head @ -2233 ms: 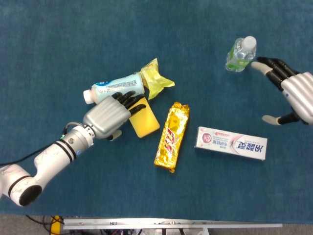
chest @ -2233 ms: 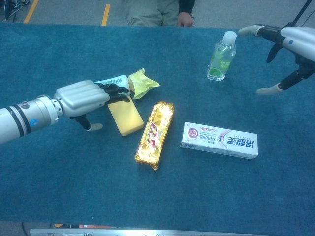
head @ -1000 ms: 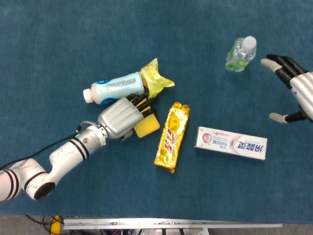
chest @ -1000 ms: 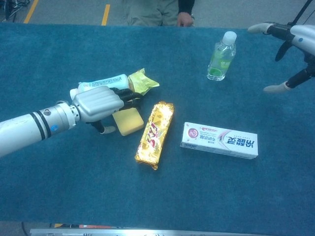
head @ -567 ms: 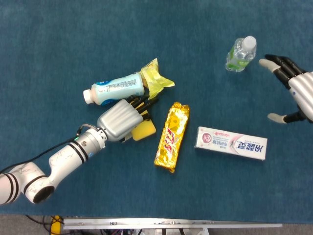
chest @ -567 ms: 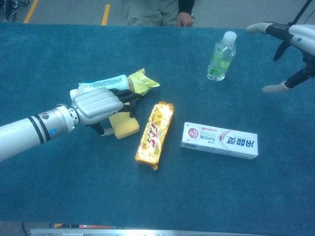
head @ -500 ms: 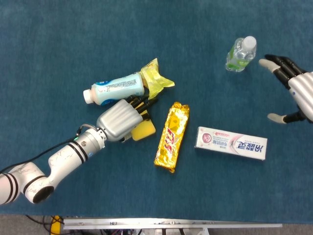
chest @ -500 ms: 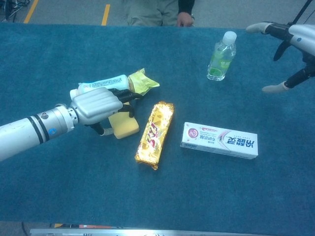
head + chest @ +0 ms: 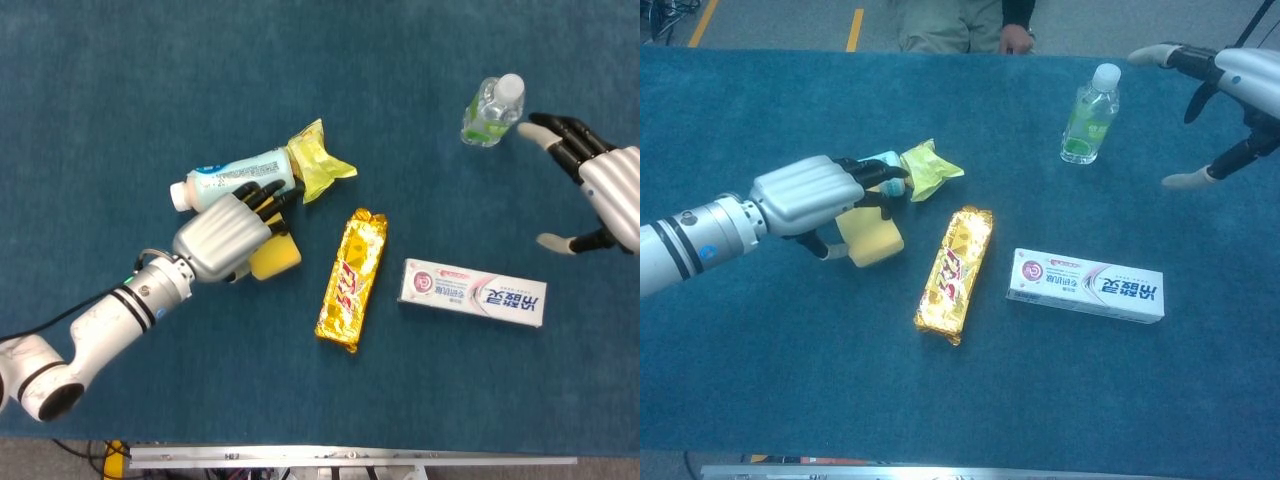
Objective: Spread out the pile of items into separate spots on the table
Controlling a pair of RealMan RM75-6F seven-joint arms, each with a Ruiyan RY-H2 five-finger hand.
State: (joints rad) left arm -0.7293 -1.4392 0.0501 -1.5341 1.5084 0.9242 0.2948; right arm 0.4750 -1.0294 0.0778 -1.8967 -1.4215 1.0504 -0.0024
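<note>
The left hand [image 9: 222,238] grips the flat yellow sponge block [image 9: 275,256], just left of the long gold foil snack bar [image 9: 352,278]. The white-and-blue bottle [image 9: 235,178] and yellow wrapper [image 9: 318,160] lie beyond that bar. The right hand [image 9: 600,190], fingers spread, hovers beside the clear plastic water bottle [image 9: 492,110].

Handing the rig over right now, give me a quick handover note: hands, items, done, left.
Left robot hand: gripping the yellow sponge, apparently just off the cloth.
Right robot hand: open, holding nothing, beside the upright water bottle.
Done: water bottle, toothpaste box and gold snack bar each lie apart on the table.
Left: the white-blue bottle lying on its side and the yellow-green packet are still touching; the sponge is right next to them. Carry the sponge to an open spot, then split the bottle and packet.
</note>
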